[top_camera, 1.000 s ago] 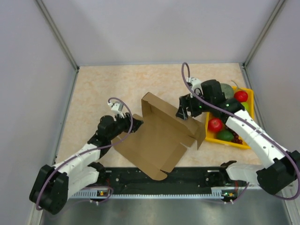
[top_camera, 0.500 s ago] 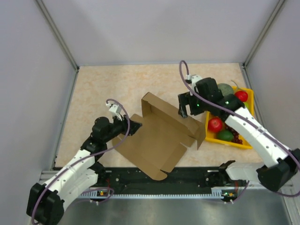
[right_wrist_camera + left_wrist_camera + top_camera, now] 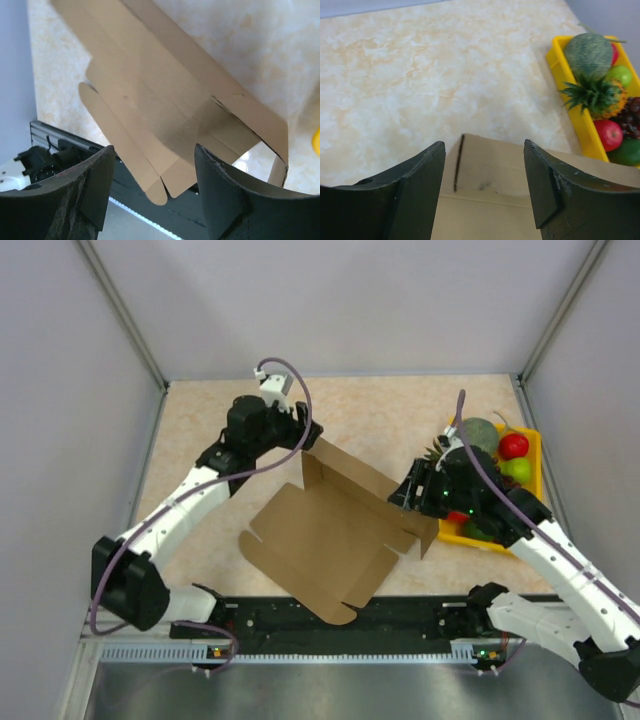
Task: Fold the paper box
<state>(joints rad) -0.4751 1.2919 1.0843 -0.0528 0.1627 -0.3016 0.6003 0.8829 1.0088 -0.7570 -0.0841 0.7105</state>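
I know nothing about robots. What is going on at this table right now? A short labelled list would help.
box: flat brown cardboard sheet, partly folded, far edge standing up
left fingers: apart, holding nothing, above the sheet's far corner
right fingers: apart, holding nothing, near the raised edge's right end
beside: yellow plastic tray of fruit, right of the sheet

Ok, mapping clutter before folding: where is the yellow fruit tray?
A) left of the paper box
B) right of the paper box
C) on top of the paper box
B: the yellow fruit tray lies just beyond the raised right flap of the paper box.
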